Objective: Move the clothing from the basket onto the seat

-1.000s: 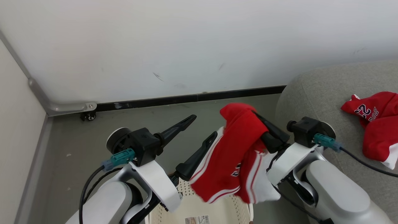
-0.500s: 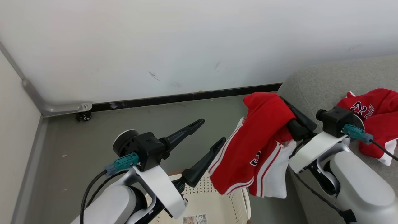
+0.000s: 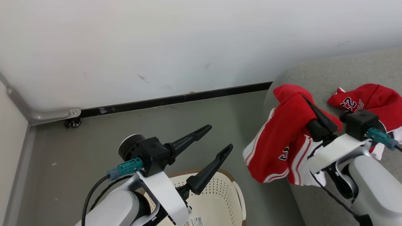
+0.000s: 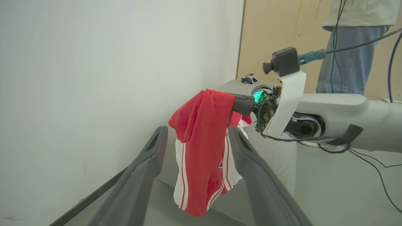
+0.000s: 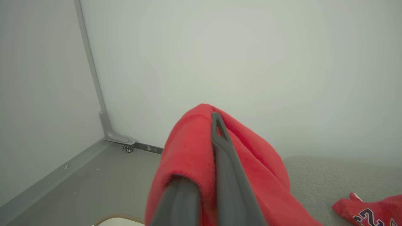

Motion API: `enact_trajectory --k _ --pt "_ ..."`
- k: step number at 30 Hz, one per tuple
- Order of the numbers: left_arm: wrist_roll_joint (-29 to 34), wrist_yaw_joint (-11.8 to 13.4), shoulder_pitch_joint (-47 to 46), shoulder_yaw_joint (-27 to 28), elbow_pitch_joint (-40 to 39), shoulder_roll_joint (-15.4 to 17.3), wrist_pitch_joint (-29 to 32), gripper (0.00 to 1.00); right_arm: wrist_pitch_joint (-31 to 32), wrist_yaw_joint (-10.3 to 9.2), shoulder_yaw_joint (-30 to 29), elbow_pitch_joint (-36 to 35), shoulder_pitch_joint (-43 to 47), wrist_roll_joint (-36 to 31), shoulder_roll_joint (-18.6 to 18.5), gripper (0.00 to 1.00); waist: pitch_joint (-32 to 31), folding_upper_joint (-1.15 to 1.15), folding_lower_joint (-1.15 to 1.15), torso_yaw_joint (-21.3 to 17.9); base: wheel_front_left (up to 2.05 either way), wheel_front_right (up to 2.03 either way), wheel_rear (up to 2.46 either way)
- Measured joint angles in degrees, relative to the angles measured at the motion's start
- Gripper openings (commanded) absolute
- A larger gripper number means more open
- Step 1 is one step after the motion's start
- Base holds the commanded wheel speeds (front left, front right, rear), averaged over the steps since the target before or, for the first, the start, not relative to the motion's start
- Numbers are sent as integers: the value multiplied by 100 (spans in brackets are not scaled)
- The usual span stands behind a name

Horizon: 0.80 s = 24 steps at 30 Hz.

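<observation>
My right gripper is shut on a red garment of the clothing with white striped trim. The garment hangs over the left edge of the grey seat. The right wrist view shows the same garment draped over my closed right gripper. A second red garment with dark lettering lies on the seat. My left gripper stands open and holds nothing above the cream basket, whose bottom shows a label. From the left wrist view, the open left gripper points at the hanging garment.
A white wall with a dark skirting stands close ahead, and a metal rail with a small caster sits at the left corner. A person in jeans stands beyond the seat. A small controller-like object lies on the seat's far end.
My right gripper has carried the red garment to the right, from above the basket to the seat's edge. The head camera has turned right too. The left gripper stays open.
</observation>
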Motion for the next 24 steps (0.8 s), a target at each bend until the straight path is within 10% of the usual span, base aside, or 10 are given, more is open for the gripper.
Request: enact_trajectory --k 24 --pt "-124 -5 190 -151 23 48 -261 100 5 0 -872 -459 673 -202 -83 0 -47 0 0 -634 0 0 0"
